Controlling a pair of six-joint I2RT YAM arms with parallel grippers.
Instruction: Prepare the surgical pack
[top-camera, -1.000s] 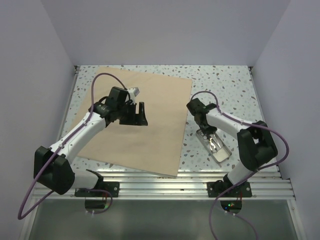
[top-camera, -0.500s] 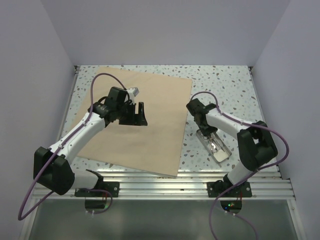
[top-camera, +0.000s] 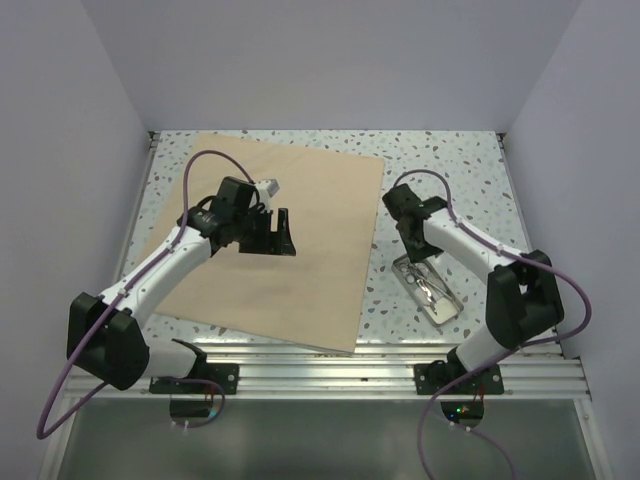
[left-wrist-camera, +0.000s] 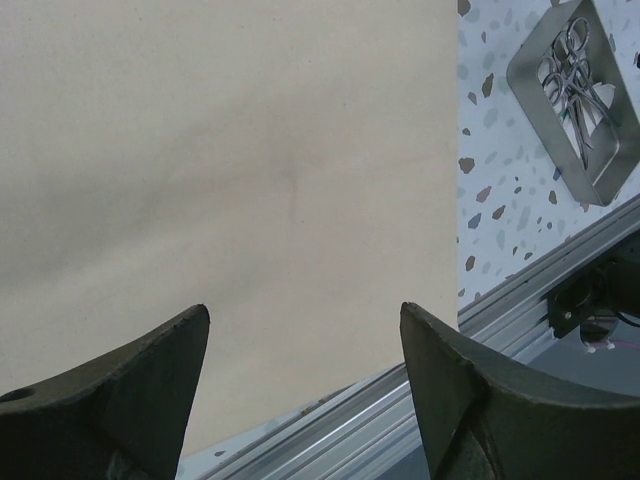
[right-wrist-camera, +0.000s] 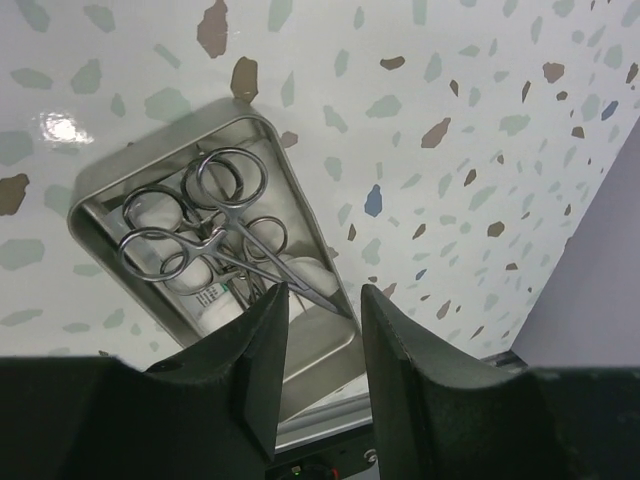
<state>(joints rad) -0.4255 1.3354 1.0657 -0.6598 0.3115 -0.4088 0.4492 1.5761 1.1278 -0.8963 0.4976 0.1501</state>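
Evidently the wrap sheet (top-camera: 300, 290) is laid flat for loading; the left gripper (left-wrist-camera: 300, 330) is held apart above it, the right gripper (right-wrist-camera: 320, 300) apart over the adjacent instrument tray (right-wrist-camera: 170, 168).

The surgical pack (top-camera: 320, 275) lies flat toward 9 o'clock, left gripper (top-camera: 274, 222) over its middle — at 4 o'clock, right gripper (top-camera: 413, 252) above the metal tray (top-camera: 447, 314).

Left wrist: surgical pack (left-wrist-camera: 250, 200) runs off top and left edges, metal tray (left-wrist-camera: 548, 130) clipped at right. Right wrist: tray's near end sits behind the right gripper (right-wrist-camera: 322, 298); label (right-wrist-camera: 207, 295) among the ringed instruments (right-wrist-camera: 215, 235) too small to read.
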